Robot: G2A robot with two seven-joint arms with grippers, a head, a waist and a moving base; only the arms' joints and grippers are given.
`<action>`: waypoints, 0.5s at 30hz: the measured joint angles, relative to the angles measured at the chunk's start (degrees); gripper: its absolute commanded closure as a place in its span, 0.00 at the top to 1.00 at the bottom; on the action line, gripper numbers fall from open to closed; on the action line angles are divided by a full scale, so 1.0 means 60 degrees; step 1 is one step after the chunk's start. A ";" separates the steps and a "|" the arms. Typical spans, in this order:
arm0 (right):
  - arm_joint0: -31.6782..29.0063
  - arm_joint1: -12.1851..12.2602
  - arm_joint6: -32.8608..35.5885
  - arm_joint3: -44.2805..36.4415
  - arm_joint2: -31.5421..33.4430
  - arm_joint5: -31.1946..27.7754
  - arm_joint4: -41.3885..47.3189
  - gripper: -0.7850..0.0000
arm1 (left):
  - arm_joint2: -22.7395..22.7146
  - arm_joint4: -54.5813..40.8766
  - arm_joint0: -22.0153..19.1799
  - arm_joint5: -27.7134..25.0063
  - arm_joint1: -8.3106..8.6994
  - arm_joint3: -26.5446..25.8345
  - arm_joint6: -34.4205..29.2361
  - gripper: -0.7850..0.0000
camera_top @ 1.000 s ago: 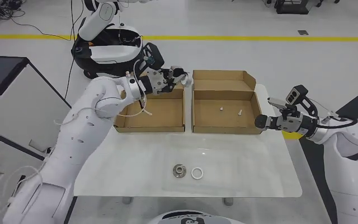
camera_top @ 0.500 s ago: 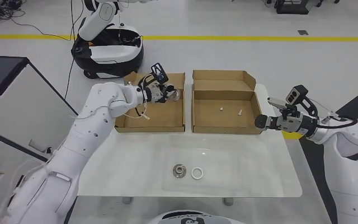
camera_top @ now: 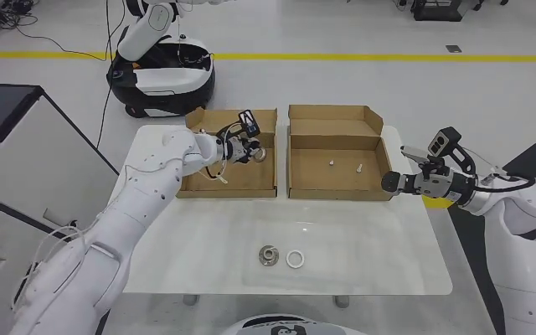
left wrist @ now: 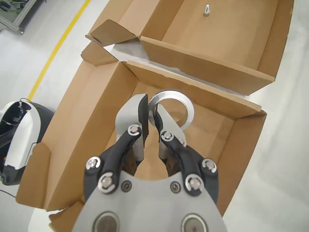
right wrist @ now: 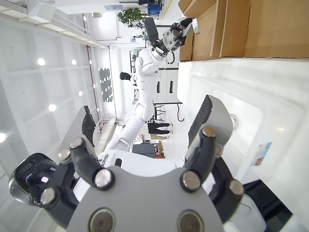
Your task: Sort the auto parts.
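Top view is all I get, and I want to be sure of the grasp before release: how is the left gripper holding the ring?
Observer: The left gripper pinches the metal ring by its rim, one finger inside the hole and one outside.
Operator: Good. Is the right gripper free for the next part?
Observer: Yes, the right gripper is wide open with nothing between its fingers.
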 measured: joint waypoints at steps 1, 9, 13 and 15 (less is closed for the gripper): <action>0.0000 0.0000 0.0000 0.0000 0.0000 0.0000 0.0000 1.00 | 0.0086 0.0070 -0.0046 -0.0020 -0.0047 0.0110 0.0037 0.00; 0.0000 0.0000 0.0000 0.0000 0.0000 0.0000 0.0000 1.00 | 0.0756 0.1066 -0.0489 -0.0083 -0.0401 0.1126 0.0210 0.00; 0.0000 0.0000 0.0000 0.0000 0.0000 0.0000 0.0000 1.00 | 0.0972 0.1455 -0.0647 -0.0114 -0.0536 0.1436 0.0251 0.00; 0.0000 0.0000 0.0000 0.0000 0.0000 0.0000 0.0000 1.00 | 0.1077 0.1633 -0.0718 -0.0193 -0.0603 0.1573 0.0304 0.00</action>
